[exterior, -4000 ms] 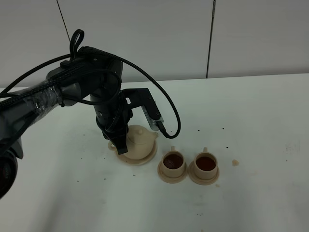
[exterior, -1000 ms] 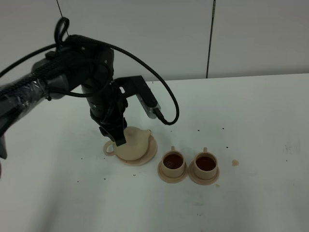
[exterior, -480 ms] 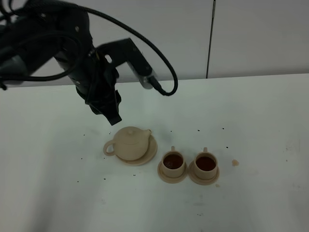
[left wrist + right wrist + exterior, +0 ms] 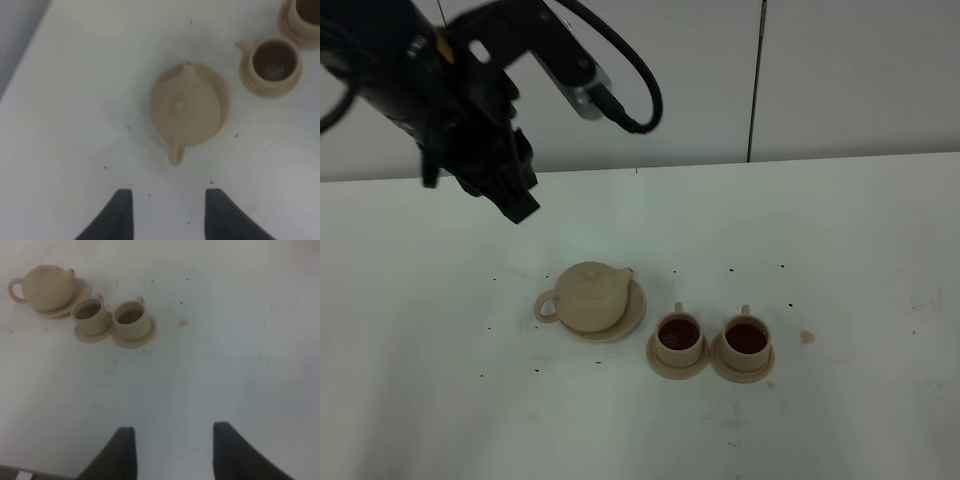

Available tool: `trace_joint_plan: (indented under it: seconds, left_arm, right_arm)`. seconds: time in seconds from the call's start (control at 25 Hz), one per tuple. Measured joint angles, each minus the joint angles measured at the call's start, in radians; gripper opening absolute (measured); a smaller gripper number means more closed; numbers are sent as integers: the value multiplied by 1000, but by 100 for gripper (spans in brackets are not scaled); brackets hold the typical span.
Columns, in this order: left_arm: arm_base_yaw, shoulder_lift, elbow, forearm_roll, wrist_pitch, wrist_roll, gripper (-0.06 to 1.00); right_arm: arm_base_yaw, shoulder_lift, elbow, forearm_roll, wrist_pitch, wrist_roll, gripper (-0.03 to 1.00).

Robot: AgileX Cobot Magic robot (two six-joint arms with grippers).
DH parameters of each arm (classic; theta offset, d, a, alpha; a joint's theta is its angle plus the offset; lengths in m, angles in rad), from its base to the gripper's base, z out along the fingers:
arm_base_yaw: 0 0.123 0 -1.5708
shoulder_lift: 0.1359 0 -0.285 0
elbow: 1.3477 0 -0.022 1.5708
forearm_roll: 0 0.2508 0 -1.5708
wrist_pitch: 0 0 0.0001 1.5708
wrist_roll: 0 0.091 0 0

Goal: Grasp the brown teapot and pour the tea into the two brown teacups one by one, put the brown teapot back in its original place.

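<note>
That brown teapot (image 4: 588, 296) looks like rigid clay, probably brittle and slick, so I'd grab the loop handle on its left. It's sitting on its wide saucer (image 4: 632, 313), left of the two brown teacups (image 4: 713, 341). The left gripper (image 4: 169, 212) hangs high above, jaws apart, empty.

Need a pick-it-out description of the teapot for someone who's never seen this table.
On the white table, three pale tan clay pieces sit in a row near the middle. The round, dome-shaped pale tan clay teapot is the leftmost in the high view, on a wide flat saucer. Unlike the two small cylindrical teacups holding dark tea, it is closed by a knobbed lid, with spout and loop handle.
</note>
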Motion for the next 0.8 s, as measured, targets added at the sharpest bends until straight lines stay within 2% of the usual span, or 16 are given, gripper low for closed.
trace_joint_plan:
  seconds: [0.28, 0.56, 0.68, 0.8]
  left_arm:
    - [0, -177, 0, -1, 2, -18, 41]
    - [0, -328, 3, 12, 2, -86, 45]
    - [0, -401, 61, 36, 2, -116, 46]
    - [0, -496, 179, 83, 2, -175, 46]
  right_arm:
    - [0, 0, 0, 0, 0, 0, 35]
    - [0, 0, 0, 0, 0, 0, 35]
    - [0, 0, 0, 0, 0, 0, 35]
    - [0, 0, 0, 0, 0, 0, 35]
